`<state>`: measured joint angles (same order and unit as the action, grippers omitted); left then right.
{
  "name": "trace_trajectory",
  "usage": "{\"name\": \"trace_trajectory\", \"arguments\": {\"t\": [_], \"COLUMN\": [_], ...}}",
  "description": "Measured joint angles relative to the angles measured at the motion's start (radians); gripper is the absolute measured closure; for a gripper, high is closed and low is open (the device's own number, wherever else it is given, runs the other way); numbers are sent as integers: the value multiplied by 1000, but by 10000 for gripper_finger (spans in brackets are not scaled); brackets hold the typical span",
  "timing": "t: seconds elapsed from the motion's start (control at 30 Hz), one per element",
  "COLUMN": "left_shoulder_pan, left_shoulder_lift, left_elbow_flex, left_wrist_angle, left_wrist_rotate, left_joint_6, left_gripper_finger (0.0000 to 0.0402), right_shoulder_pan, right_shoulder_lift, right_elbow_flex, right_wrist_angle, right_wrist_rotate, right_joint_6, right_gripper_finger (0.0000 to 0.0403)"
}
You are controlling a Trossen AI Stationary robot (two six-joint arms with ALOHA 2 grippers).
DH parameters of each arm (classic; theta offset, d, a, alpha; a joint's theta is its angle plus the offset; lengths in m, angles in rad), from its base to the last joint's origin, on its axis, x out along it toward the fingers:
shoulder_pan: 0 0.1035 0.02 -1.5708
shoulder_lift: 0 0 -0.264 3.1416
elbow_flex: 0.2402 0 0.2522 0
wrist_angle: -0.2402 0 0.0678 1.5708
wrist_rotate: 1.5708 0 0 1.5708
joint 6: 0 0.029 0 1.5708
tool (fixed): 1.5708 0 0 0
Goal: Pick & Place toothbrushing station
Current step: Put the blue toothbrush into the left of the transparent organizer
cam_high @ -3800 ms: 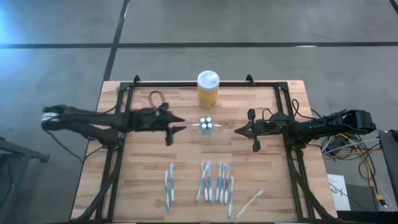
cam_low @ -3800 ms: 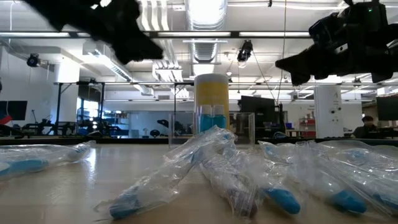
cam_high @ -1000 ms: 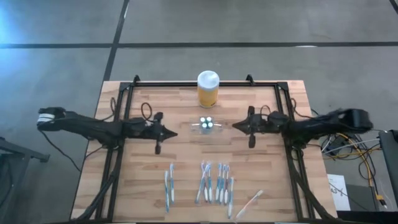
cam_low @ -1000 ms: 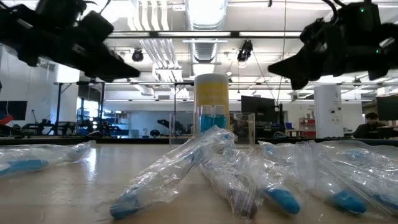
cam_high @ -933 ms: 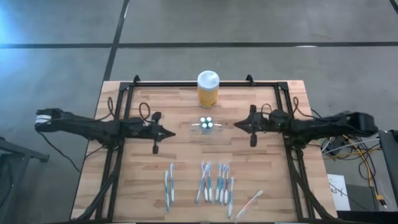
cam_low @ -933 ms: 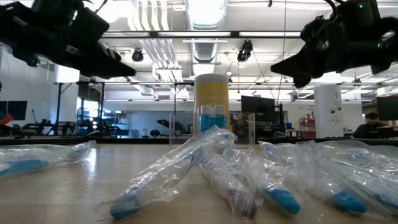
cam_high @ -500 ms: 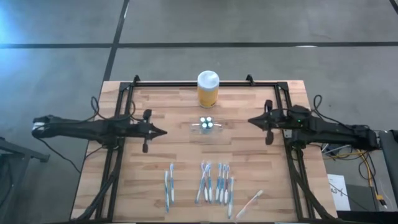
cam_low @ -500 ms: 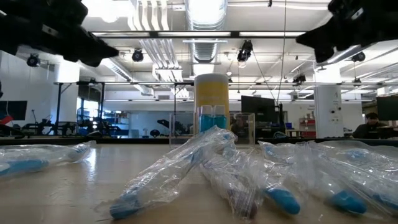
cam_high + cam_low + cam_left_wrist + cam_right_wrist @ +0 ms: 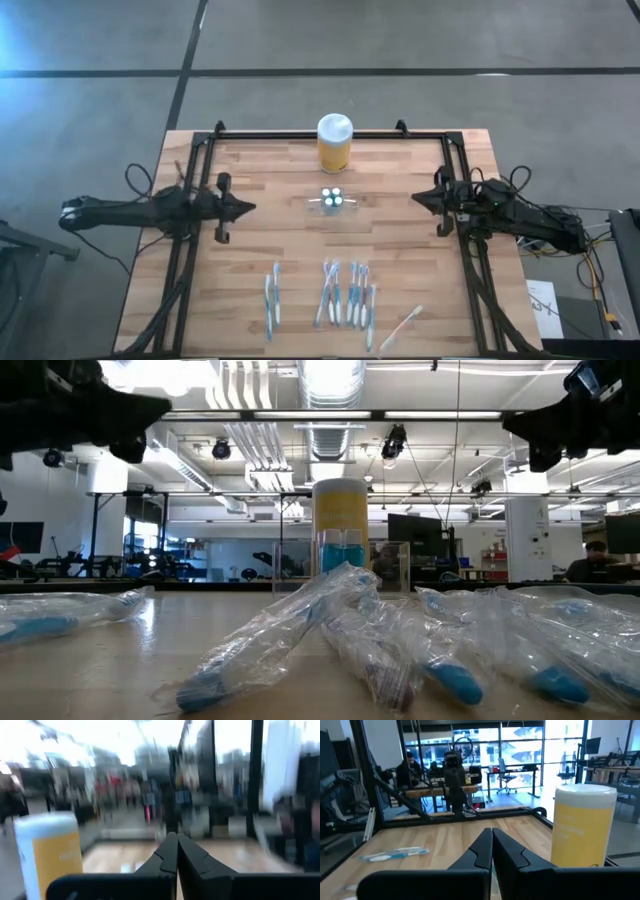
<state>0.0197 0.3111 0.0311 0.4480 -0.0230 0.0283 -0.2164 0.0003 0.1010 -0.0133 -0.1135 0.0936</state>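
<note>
Both arms parked at the table's sides — the toothbrushing station (image 9: 334, 200) sits untouched mid-table.

By my reading no pick is under way: the left gripper (image 9: 244, 209) and right gripper (image 9: 420, 198) hover well apart from the clear holder, jaws pressed closed on nothing. A next move would call for one gripper to open and reach in to the holder, just in front of the yellow jar (image 9: 334, 143). The wooden table (image 9: 270, 250) carries bagged toothbrushes (image 9: 345, 294) along its near edge — beyond lies a workshop hall with desks.
</note>
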Motion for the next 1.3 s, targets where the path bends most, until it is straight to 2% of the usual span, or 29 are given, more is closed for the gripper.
{"name": "trace_trajectory", "arguments": {"t": [0.03,0.17,0.47,0.6,0.83,0.93,1.03,1.13,1.2,1.3], "left_shoulder_pan": [1,1,1,1,1,-4,-50,-175,-285,-451], "left_shoulder_lift": [0,6,5,12,21,34,86,210,310,474], "left_elbow_flex": [-23,-14,-22,-22,-19,33,145,271,371,544], "left_wrist_angle": [49,-9,-9,-24,-1,-58,-224,-321,-398,-610], "left_wrist_rotate": [-16,-54,-55,-87,-81,-61,-47,-157,-283,-511], "left_joint_6": [-7,-23,-32,-31,-46,-121,-171,-209,-246,-389], "left_gripper_finger": [399,398,393,390,399,398,399,400,400,400], "right_shoulder_pan": [0,0,0,0,0,0,0,0,0,0], "right_shoulder_lift": [0,16,19,23,21,21,21,21,22,21], "right_elbow_flex": [-14,-85,-92,-92,-92,-92,-92,-92,-92,-92], "right_wrist_angle": [21,119,132,118,118,129,148,154,154,154], "right_wrist_rotate": [1,7,11,11,10,10,9,8,8,8], "right_joint_6": [-4,-41,-68,-78,-136,-114,-97,-89,-71,-81], "right_gripper_finger": [394,394,394,394,394,394,394,394,394,394]}}
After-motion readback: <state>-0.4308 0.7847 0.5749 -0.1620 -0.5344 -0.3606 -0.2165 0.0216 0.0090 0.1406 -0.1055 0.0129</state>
